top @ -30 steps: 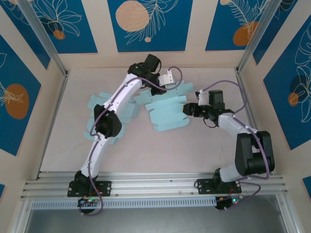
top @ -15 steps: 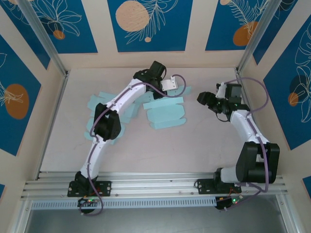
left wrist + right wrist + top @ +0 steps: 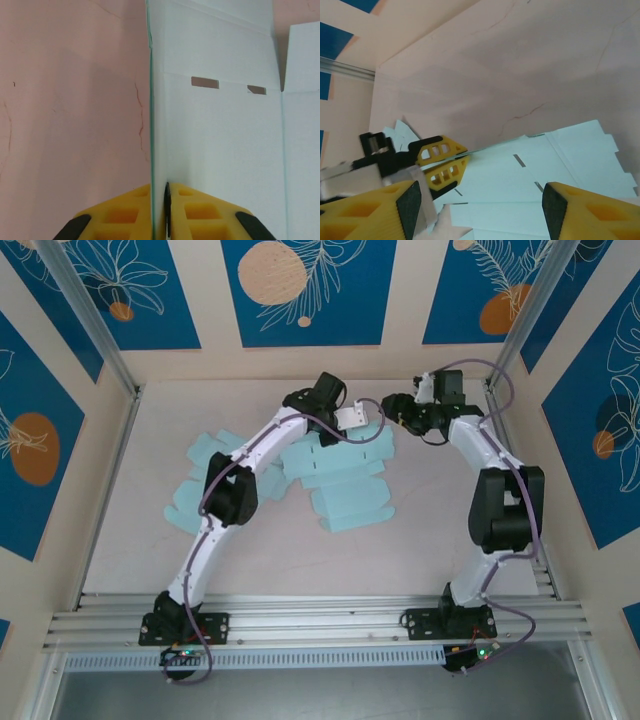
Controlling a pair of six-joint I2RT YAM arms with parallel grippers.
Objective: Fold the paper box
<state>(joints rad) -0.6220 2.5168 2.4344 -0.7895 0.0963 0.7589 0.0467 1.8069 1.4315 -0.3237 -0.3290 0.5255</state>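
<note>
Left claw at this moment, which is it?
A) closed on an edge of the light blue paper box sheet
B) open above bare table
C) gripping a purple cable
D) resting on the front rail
A: in the left wrist view the left claw is pinched shut on the thin edge of the paper box.
</note>
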